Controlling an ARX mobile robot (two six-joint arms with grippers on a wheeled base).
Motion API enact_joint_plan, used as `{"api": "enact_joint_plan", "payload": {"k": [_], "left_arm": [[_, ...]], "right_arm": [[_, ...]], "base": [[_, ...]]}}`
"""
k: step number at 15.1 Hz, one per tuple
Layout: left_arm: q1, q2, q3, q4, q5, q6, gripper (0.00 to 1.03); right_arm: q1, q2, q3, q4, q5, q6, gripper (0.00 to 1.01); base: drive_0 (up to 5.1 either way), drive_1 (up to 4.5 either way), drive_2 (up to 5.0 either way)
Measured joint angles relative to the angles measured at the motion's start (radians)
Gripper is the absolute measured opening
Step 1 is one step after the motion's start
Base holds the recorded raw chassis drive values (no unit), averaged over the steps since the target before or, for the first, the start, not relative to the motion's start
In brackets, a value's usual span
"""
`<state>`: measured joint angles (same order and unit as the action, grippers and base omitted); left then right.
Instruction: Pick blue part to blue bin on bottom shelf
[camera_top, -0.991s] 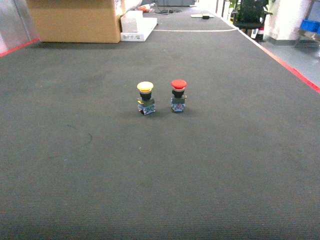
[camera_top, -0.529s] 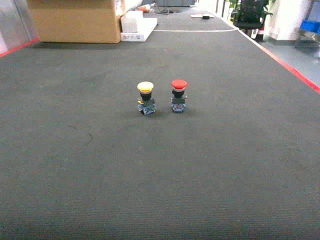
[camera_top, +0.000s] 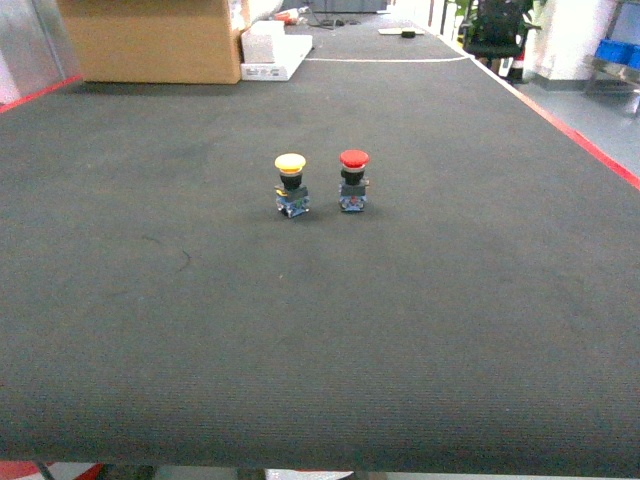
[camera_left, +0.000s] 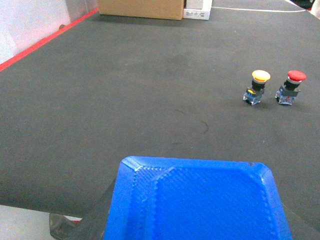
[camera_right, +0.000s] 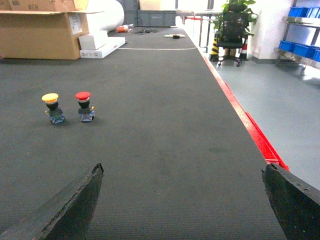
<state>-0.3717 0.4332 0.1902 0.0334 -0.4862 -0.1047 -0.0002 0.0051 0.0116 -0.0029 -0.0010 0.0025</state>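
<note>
Left gripper (camera_left: 197, 200) is clamped on the blue part (camera_left: 200, 197), right gripper's (camera_right: 182, 200) jaws are spread wide and empty; shelf is visible at the far right.

Yellow button (camera_top: 290, 184): upright on dark mat (camera_top: 150, 300)
Red button (camera_top: 353, 180): just beside it
Cardboard box (camera_top: 150, 40): far end

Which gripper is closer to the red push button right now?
Probably right: the red button lies ahead-left of the right gripper; from the left gripper it sits far right, beyond the yellow button.
</note>
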Motion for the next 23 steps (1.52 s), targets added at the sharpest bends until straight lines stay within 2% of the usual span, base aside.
{"api": "enact_joint_plan", "payload": {"k": [23], "left_arm": [[0.000, 0.002, 0.000, 0.003, 0.000, 0.000, 0.44]], "right_arm": [[0.000, 0.000, 0.000, -0.002, 0.000, 0.000, 0.98]], "base": [[-1.7, -1.67, -1.7]]}}
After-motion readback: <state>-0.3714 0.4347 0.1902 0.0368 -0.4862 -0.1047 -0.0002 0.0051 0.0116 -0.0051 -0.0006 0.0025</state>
